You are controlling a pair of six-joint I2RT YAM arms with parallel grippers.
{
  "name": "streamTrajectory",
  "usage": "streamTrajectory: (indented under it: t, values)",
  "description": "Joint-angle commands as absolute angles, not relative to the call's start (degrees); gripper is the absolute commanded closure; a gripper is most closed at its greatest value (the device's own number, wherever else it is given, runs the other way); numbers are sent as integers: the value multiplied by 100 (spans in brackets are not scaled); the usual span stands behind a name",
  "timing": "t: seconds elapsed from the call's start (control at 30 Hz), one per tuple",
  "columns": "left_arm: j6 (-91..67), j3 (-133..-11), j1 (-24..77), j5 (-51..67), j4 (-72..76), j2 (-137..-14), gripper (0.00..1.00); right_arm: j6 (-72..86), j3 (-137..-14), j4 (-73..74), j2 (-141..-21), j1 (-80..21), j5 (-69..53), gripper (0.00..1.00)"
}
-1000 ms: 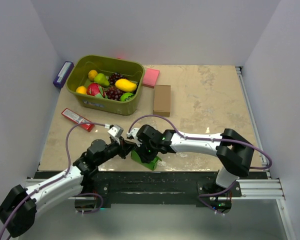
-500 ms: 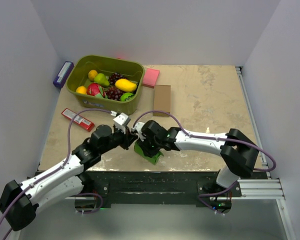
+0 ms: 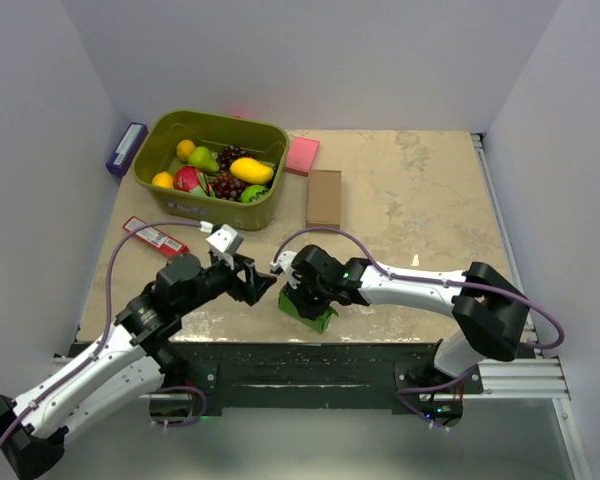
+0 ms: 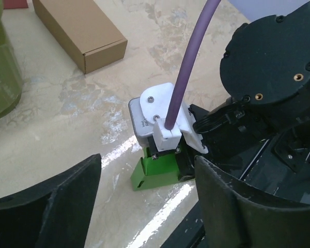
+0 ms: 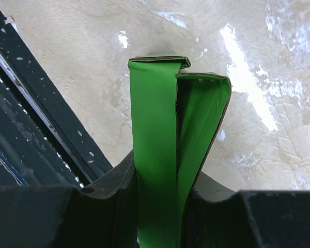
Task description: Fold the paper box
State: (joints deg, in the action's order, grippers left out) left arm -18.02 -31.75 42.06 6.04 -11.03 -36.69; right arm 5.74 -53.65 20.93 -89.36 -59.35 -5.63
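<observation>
Two jaw pairs by the near edge of the desk (image 3: pixel 420 200), right jaws pinching the folded green box (image 3: pixel 310 310), left jaws spread and empty close beside

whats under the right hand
The paper box, a folded green block at the table's near edge, clamped by the right hand. The hand covers its top, so flaps there can't be seen.

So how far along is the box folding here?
Partway. The paper box is already creased into a narrow block, its panels pressed together. The right gripper is shut on it, holding it on the table; the left gripper is open beside it, holding nothing. Left to do, it seems: its far end shows open edges, no flaps tucked.
</observation>
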Motion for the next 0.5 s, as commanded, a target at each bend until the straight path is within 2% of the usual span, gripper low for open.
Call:
streamTrajectory:
  t: [0.0, 0.2, 0.47]
  values:
    - [-2416, -2822, 4201, 334, -1161, -3541, 19, 220, -5414, 1899, -9070, -5968, -633, 100]
    - [-3014, -1698, 4201, 764, 534, -3911, 18, 88, -5291, 1494, -8983, -5968, -729, 100]
    - [-3242, -1266, 4210, 721, 2214, -4614, 20, 79, -5256, 1415, -9000, -5968, -721, 100]
